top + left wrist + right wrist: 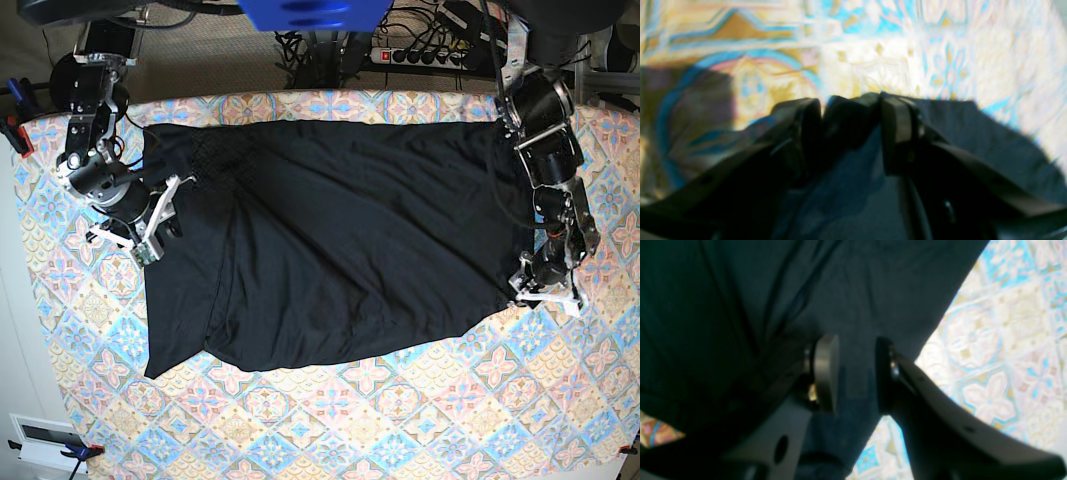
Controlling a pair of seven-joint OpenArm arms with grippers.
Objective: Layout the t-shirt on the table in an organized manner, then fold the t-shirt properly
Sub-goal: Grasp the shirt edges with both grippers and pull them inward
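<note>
1. Left wrist view: the left claw (pixel 850 133) stands with its two pads apart, a fold of the black t-shirt (pixel 990 140) bunched between them and touching the dark pad; whether it grips that fold or has let it go cannot be told. The picture is blurred. Past the fabric edge lies the counter (pixel 873 60), its cloth patterned in blue, cream and pink, with a dark shadow at the left.

2. Right wrist view: the right claw (pixel 857 373) hangs over the t-shirt (pixel 740 306) with a clear gap between its pads; dark fabric shows through the gap, and whether cloth is pinched cannot be told. The garment fills the upper left; the counter (pixel 1007 340) shows bright at the right and in a small corner at lower left.

3. Base view: only here is the whole t-shirt (pixel 340 250) seen, spread wide across the counter (pixel 400 420), wrinkled, its lower left end hanging in a long flap. The right claw (pixel 150 225) sits at the garment's left edge, the left claw (pixel 545 290) at its right lower corner. Behind the counter are cables, and at its lower left a power strip (pixel 425 55); a blue part (pixel 315 12) is cut off at the top.
</note>
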